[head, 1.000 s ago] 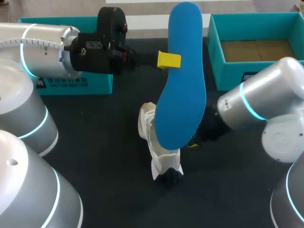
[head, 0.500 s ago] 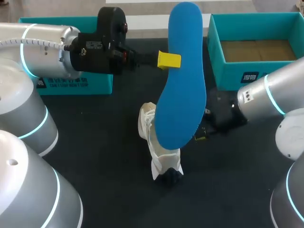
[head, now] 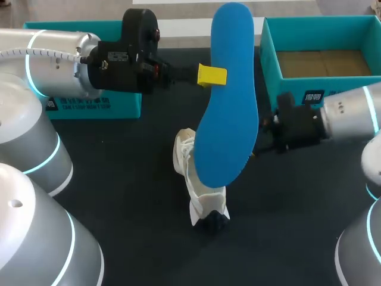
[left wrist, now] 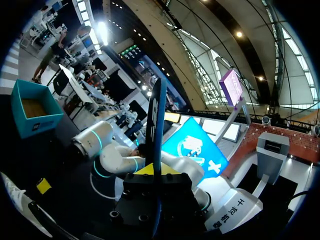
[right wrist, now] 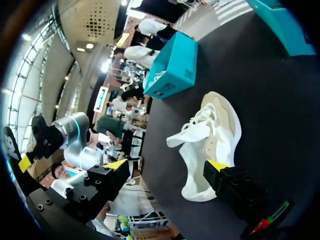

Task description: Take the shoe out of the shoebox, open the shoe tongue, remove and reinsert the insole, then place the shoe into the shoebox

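White print (head: 314, 96) on the shoebox (head: 286, 71) front looks too blurred to read.

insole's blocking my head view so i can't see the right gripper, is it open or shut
observer: Open. The right wrist view shows the right gripper spread wide, with nothing clamped.
operator: where's the shoe from it
observer: The white sneaker lies on the table just ahead of it, its tongue pulled out loose.
operator: does the left one have the insole from both sides
observer: Yes. In the left wrist view the blue insole stands edge-on, gripped from both sides by the left gripper.
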Controlling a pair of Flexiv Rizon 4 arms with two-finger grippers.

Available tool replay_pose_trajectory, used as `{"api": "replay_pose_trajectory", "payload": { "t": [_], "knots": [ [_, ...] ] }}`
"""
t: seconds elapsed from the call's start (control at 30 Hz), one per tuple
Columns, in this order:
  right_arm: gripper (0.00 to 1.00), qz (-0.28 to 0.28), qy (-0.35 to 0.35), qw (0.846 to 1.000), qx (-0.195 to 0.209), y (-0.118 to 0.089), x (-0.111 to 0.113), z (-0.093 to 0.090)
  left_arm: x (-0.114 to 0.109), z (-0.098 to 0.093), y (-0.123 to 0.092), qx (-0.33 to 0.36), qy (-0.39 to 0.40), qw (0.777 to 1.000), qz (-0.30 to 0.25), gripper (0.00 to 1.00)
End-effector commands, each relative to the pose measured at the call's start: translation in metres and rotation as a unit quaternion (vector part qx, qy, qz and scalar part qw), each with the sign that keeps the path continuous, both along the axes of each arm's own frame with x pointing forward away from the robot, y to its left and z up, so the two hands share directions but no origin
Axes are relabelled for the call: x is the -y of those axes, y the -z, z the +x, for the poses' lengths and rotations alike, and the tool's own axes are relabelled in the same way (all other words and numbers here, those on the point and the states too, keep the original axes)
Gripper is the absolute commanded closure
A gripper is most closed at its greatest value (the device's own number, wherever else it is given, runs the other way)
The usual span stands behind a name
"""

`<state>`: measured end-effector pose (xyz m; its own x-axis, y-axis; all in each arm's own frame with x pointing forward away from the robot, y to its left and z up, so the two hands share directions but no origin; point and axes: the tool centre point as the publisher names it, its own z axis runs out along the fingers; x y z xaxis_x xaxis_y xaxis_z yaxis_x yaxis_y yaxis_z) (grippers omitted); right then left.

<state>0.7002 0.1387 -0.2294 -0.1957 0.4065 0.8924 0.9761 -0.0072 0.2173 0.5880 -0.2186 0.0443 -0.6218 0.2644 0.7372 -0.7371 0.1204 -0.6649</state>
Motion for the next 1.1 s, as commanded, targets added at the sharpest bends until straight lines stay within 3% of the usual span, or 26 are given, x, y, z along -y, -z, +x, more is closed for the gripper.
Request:
{"api": "replay_pose_trajectory", "payload": {
  "t": [0.03, 0.33, 0.73, 1.1],
  "knots": [
    [0.00, 0.045, 0.002, 0.999, -0.015, -0.014, 0.015, 0.002, 0.001, 0.000, 0.001, 0.000, 0.000, 1.000, 0.000, 1.00],
    [0.00, 0.126, 0.006, 0.991, -0.044, -0.046, 0.030, 0.008, 0.001, 0.000, 0.001, 0.000, 0.000, 1.000, 0.000, 1.00],
    [0.00, 0.125, 0.001, 0.991, -0.051, -0.077, 0.024, 0.009, 0.001, 0.000, 0.001, 0.000, 0.000, 1.000, 0.000, 1.00],
    [0.00, 0.125, 0.001, 0.991, -0.051, -0.077, 0.024, 0.009, 0.001, 0.000, 0.001, 0.000, 0.000, 1.000, 0.000, 1.00]
  ]
}}
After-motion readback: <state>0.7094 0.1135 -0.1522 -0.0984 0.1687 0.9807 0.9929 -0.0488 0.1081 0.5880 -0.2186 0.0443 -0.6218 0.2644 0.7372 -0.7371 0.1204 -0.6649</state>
